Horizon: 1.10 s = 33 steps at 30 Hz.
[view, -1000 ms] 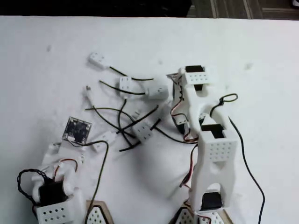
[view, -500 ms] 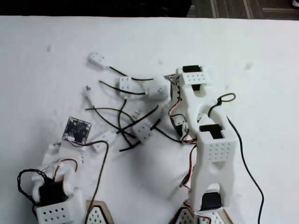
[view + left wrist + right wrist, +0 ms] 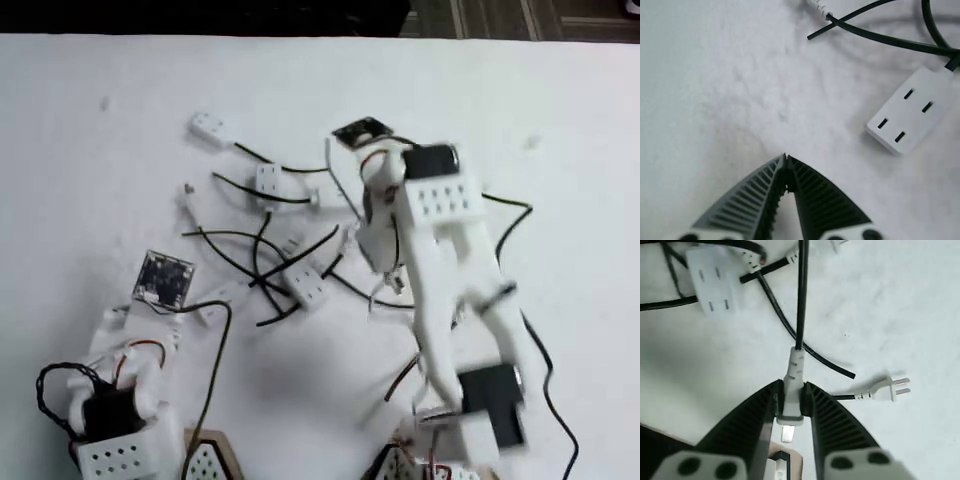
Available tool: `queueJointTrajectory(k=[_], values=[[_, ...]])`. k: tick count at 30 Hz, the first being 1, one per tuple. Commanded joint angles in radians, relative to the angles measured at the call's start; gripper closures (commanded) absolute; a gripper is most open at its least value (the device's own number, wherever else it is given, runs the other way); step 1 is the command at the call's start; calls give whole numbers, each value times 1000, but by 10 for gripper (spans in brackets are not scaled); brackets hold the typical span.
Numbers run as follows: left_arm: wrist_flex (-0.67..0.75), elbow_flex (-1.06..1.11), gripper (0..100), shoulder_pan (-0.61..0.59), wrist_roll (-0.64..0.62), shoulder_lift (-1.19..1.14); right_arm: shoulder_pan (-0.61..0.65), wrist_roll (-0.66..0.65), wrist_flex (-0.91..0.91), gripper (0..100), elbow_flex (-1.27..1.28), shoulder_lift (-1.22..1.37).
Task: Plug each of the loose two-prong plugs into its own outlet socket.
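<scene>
My right gripper (image 3: 792,412) is shut on a white two-prong plug (image 3: 791,390), whose black cable (image 3: 801,295) runs away from the fingers. Beyond it lie a white outlet socket block (image 3: 715,282) and a loose white plug (image 3: 887,389) on the table. In the high view the right arm is blurred over the table's middle, its gripper (image 3: 375,255) beside the tangle of cables. My left gripper (image 3: 786,161) is shut on nothing, low over bare table, with another socket block (image 3: 910,117) a short way ahead. The left arm (image 3: 110,420) stands at the near left corner.
More white socket blocks (image 3: 208,128) (image 3: 268,178) (image 3: 308,285) and a small plug (image 3: 188,195) lie among crossed black cables (image 3: 255,255) left of centre. The white table (image 3: 560,110) has free room at the far right and far left. The right arm's black lead (image 3: 545,370) hangs beside it.
The right arm has swung up and left, its wrist turned over, and the white piece by its tip is still in that spot. The left arm has stayed still.
</scene>
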State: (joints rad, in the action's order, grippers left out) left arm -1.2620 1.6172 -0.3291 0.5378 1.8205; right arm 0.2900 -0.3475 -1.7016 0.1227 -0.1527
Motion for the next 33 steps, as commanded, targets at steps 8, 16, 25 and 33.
queueJointTrajectory(k=[8, 16, 25, 33], values=[[26, -138, 976, -142, -106, 1, 275, 149, 182, 981, 316, -533], [126, -269, 976, -116, -279, 1, 478, 265, 357, 981, 493, -829], [129, -417, 976, 108, -462, 1, 624, 344, 464, 981, 578, -1079], [129, -511, 976, 374, -474, 1, 731, 351, 572, 981, 707, -1234]])
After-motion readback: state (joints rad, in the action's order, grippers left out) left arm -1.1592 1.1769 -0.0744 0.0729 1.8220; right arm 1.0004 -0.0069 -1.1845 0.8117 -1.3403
